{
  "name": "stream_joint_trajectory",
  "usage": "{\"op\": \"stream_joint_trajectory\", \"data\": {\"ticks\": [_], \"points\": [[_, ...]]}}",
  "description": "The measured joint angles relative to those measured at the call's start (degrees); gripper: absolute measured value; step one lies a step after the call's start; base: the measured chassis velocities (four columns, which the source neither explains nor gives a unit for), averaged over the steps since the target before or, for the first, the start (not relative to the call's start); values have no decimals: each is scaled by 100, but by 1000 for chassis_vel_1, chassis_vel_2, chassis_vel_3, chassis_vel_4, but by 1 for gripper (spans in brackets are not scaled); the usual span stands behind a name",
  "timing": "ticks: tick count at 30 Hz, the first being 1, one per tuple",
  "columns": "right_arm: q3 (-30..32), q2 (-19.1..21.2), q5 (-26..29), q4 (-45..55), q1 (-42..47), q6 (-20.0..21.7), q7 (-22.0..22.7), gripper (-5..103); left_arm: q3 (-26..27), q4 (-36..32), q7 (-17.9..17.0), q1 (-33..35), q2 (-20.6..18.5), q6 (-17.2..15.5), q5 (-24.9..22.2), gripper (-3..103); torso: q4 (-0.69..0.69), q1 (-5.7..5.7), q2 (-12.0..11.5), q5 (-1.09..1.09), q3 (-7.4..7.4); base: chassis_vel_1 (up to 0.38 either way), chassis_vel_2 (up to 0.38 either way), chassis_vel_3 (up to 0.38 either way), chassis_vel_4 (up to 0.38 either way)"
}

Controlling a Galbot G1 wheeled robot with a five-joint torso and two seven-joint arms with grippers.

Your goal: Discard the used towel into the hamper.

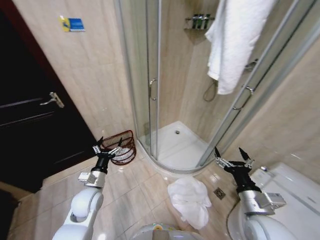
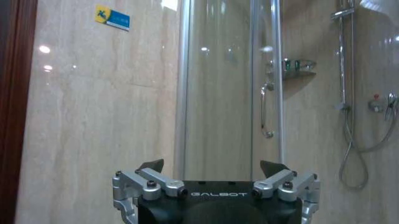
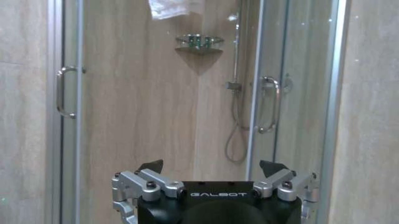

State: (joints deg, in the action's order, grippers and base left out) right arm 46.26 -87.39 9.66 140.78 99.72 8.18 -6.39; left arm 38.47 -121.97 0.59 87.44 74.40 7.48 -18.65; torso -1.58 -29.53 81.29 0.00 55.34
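- The used towel (image 1: 190, 201) is seen crumpled on the tiled floor (image 1: 140, 190), just in front of the shower tray (image 1: 175, 145).
- The hamper (image 1: 120, 147) is found by the wall, beside the shower door.
- The left gripper (image 1: 106, 148) is held spread and empty, just before the hamper.
- The right gripper (image 1: 233, 159) is held spread, raised to the towel's right, apart from it.

Both my arms reach forward and slightly up, well apart. My left hand (image 1: 106, 148) hangs with fingers spread wide and empty; my right hand (image 1: 233, 158) mirrors it, fingers splayed, gripping nothing.
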Motion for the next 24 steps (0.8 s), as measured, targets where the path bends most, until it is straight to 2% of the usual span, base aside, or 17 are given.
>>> {"op": "stream_joint_trajectory", "data": {"ticks": [13, 24], "points": [[24, 13, 57, -14, 25, -5, -4, 100, -13, -24, -57, 3, 28, -37, -43, 100, 5, -3, 7, 0, 3, -6, -3, -2, -3], [32, 18, 64, -11, 35, -21, 2, 100, -4, -29, -58, 4, 27, -42, -40, 100, 5, -105, 213, 0, 111, 0, 0, 0, 0]]}}
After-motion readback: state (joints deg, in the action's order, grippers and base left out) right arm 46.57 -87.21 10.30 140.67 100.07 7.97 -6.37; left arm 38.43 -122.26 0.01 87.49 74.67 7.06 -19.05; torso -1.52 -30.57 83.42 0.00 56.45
